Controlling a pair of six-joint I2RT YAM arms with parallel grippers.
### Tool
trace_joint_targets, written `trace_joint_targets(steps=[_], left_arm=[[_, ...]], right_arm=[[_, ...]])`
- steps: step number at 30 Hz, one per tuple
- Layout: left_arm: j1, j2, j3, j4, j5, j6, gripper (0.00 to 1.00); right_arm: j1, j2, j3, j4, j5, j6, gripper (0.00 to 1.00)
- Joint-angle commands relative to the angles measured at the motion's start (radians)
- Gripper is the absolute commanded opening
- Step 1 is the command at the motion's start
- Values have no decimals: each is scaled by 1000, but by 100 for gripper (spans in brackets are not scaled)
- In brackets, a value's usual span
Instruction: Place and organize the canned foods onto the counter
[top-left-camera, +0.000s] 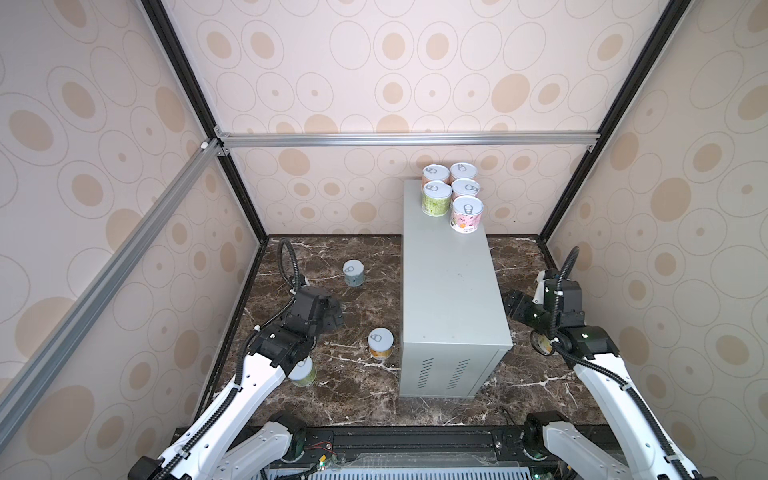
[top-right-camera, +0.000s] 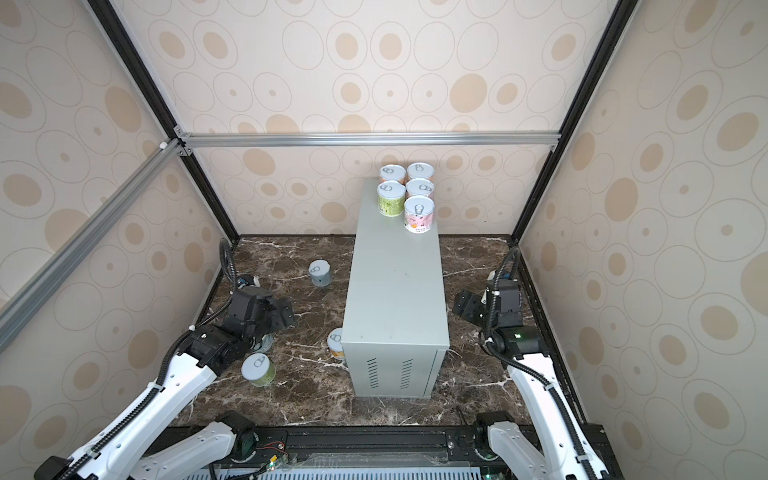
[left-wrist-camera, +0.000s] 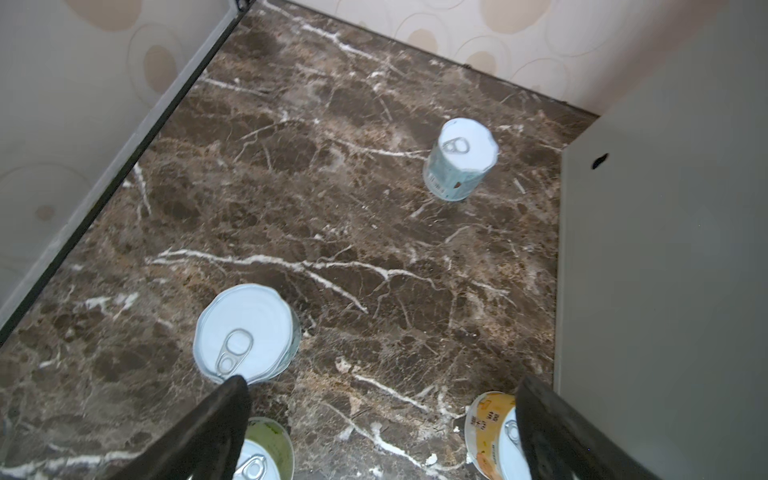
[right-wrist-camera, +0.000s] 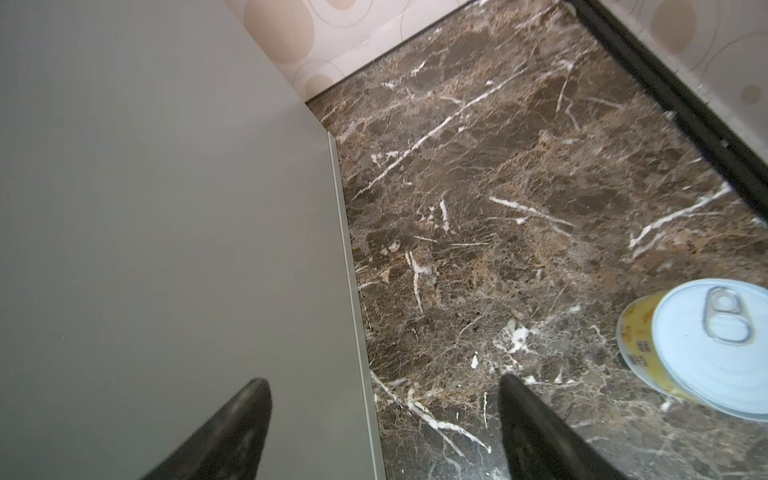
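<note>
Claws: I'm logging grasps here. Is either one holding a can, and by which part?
Nothing is held. The left claw and the right claw both stand open and empty.

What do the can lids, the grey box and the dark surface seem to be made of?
The can lids look like thin metal, silvery and smooth: ring pull tabs, pressed rims. The grey box is probably painted sheet metal, matte, with punched vent slots on one end. The dark surface is marble or an imitation, brown with white veins, slightly glossy; I cannot tell which.
</note>
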Motion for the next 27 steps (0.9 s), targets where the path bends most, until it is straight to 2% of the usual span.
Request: trace_joint_targets(steps=[1, 8, 16, 27], left_arm=[[32, 13, -13, -78, -27, -117, 99], [89, 35, -51, -148, -45, -193, 99], [137, 29, -81, -179, -66, -239, 99], [200, 72, -130, -108, -52, -218, 99]], right_arm=[[-5, 17, -47, 92, -51, 34, 88], [-6, 38, -157, 208, -97, 85, 90], [-5, 39, -199, 256, -156, 125, 93], [-6, 37, -213, 282, -198, 136, 94]])
